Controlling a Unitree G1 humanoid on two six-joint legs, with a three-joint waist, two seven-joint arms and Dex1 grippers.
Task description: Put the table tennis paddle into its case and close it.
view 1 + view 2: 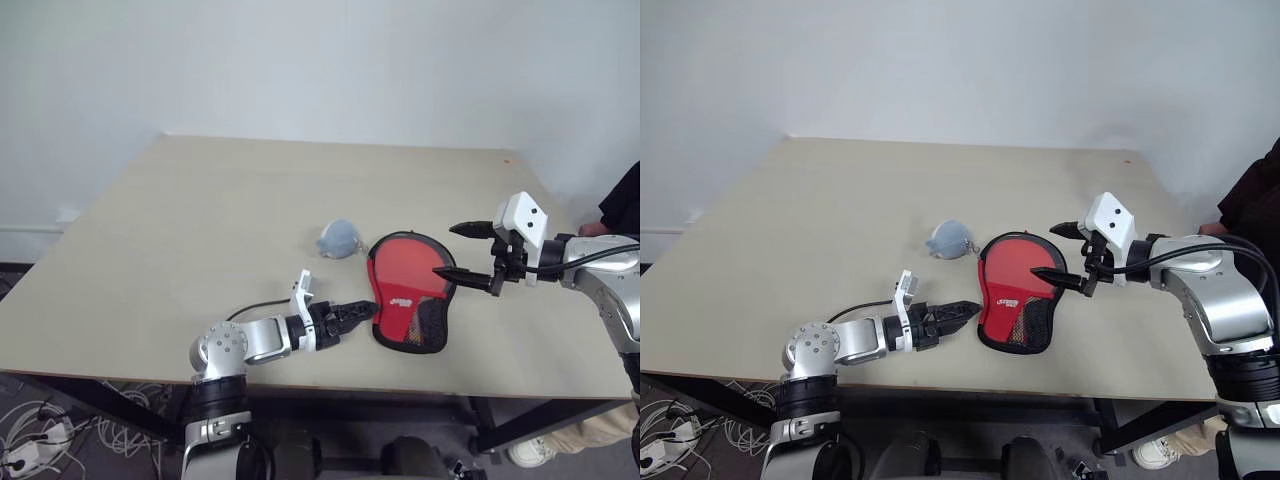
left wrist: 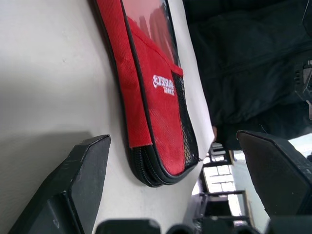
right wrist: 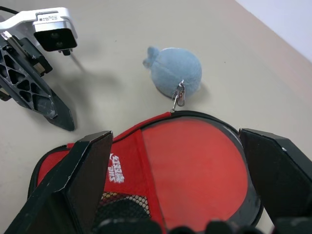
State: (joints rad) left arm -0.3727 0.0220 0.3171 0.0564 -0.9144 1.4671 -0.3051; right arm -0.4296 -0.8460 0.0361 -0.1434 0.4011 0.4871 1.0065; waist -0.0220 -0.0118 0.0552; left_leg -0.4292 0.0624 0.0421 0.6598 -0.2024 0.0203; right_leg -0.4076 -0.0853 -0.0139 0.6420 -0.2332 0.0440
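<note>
I see the case (image 1: 408,292) lying flat on the table (image 1: 200,230), toward the near edge and a little right of centre. Through its clear side the red face of the paddle (image 3: 195,165) shows, so the paddle sits inside the case. The narrow handle end of the case, with the red panel, the white logo and the black mesh, points toward the near table edge. From the left wrist view the zip along that end looks closed, though I cannot follow it all the way round.

My left gripper (image 1: 352,315) lies low over the table just beside the case's left edge, its fingers spread wide and holding nothing; I cannot tell whether a tip touches the fabric. My right gripper (image 1: 462,250) hangs above the right side of the case, also wide open and empty, clear of the case.

A small blue-grey plush toy (image 1: 338,239) rests on the table just beside the round end of the case, with a metal clip (image 3: 178,96) between the two. A person's dark sleeve (image 1: 622,205) shows at the far right edge of the table
</note>
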